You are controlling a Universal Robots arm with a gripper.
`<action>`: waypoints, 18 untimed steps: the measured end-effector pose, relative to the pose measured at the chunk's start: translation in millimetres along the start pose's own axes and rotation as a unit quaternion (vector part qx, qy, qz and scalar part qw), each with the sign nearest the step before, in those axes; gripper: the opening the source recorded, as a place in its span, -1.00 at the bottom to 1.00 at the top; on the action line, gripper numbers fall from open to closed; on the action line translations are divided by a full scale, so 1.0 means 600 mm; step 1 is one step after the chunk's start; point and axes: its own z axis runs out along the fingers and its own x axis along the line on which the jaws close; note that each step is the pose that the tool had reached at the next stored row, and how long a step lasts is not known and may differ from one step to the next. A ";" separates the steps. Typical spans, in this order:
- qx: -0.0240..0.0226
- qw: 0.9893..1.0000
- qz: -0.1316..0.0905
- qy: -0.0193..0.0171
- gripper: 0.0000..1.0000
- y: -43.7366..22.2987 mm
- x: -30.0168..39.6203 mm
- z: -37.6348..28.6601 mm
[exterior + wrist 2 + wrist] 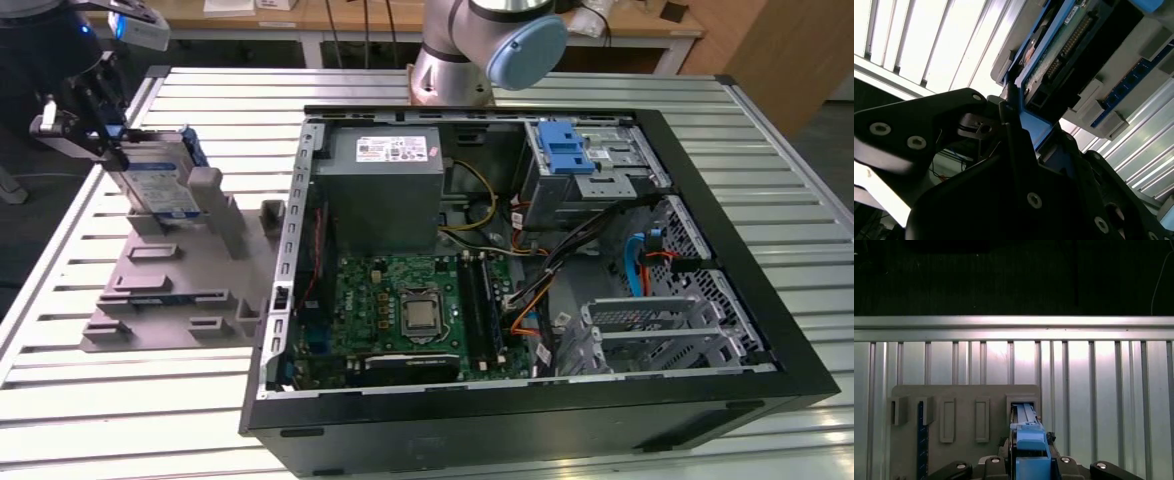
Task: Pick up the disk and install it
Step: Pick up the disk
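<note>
The disk [156,182], a silver-grey drive with a white-and-blue label in a blue carrier, stands on edge at the far end of the grey holder plate [167,290], on the exterior view's left. My gripper [112,148] comes down on its top edge and is shut on it. In the first wrist view the blue carrier [1029,447] sits between the fingers, over an open slot of the holder plate [964,392]. The second wrist view shows a black finger [1013,131] pressed against the carrier's blue edge [1030,127]. Whether the disk's lower edge is clear of the slot, I cannot tell.
An open computer case [534,395] fills the table's middle and the exterior view's right, with a grey power supply [387,165], a green motherboard [400,305] and a metal drive cage with a blue latch [567,150]. The arm's base [467,55] stands behind it. A blue strip [920,440] lies in the plate.
</note>
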 end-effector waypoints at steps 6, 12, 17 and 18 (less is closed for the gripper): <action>0.000 1.000 0.000 0.000 -0.27 0.000 0.000 -0.001; 0.000 1.000 0.000 0.000 -0.27 0.000 0.000 -0.005; 0.000 1.000 0.000 0.000 -0.27 0.000 0.000 -0.007; 0.000 1.000 0.000 0.000 -0.27 0.000 0.000 -0.007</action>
